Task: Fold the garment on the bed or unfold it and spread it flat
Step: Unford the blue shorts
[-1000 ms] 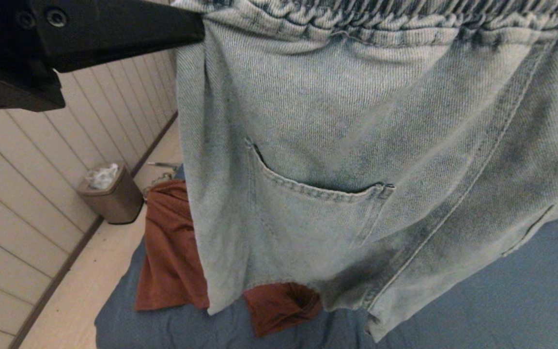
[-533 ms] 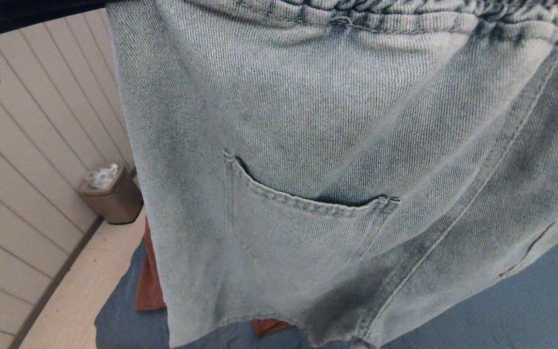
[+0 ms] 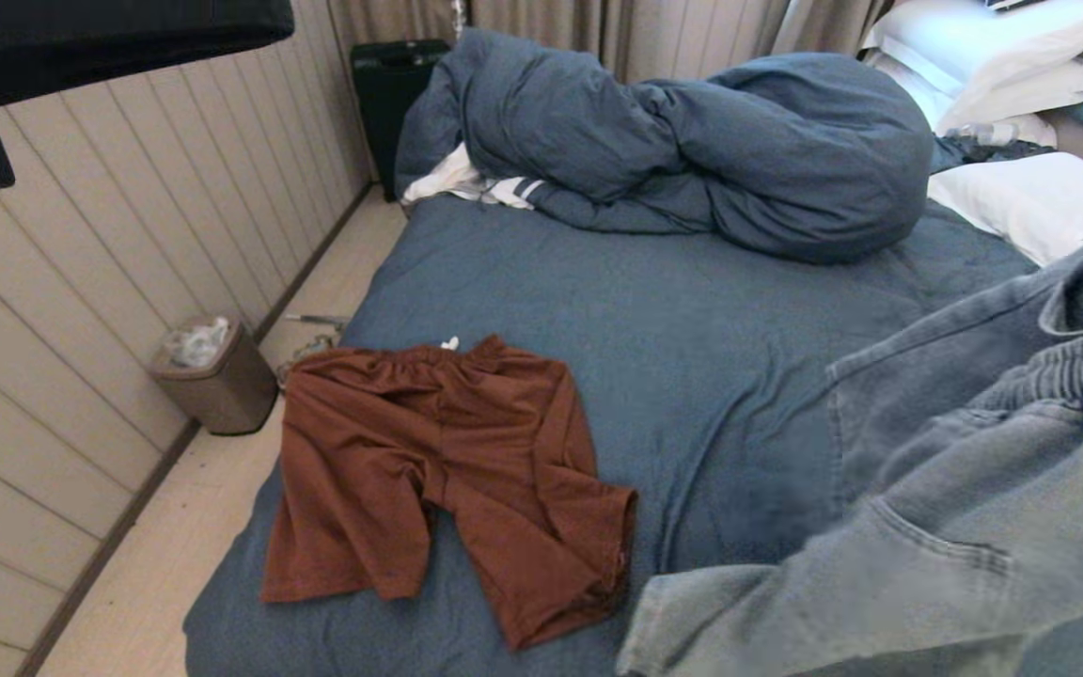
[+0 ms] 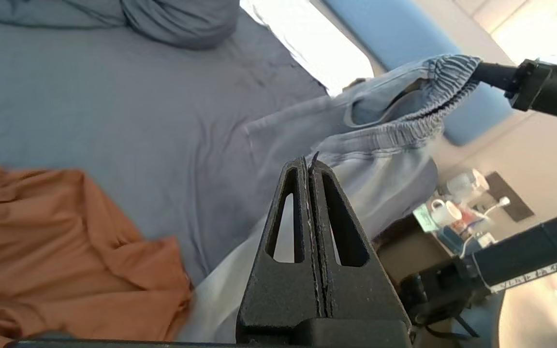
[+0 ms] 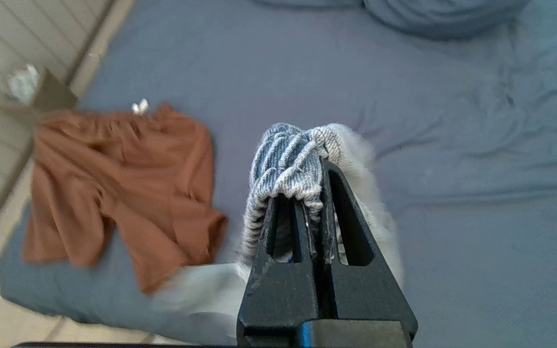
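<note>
The right pincer is pinching tight on the gathered elastic waistband of the pale blue washed-denim shorts, holding that end up in the air over the wide bed with its wrinkled slate-blue sheet. The rest of the denim is draping down and across the bed's near right corner. The left pincer is sitting fully closed with nothing between its tips; only the denim is showing beyond it, apart from it.

The rust-brown thin-fabric shorts are lying spread on the sheet, on the bed's near left part, with one leg hem close beside the hanging denim hem.

Risks, as I am judging them:

- With only one corner being held, the denim is hanging as a twisted drape. Lowering it this way would likely be leaving it bunched, not flat.
- The denim's lower edge is trailing near the rust-brown shorts; a sweep toward them could be dragging or rumpling that already laid-out garment.
- The grip is sitting on thick gathered elastic. A quick swing could be working the waistband out of the tips, dropping the denim in a heap or off the bed's near edge.
- The empty left pincer needs a second hold on the waistband; reaching into loose cloth, it could be catching two layers at once.

The bunched blue duvet is lying at the bed's far side, well apart.
</note>
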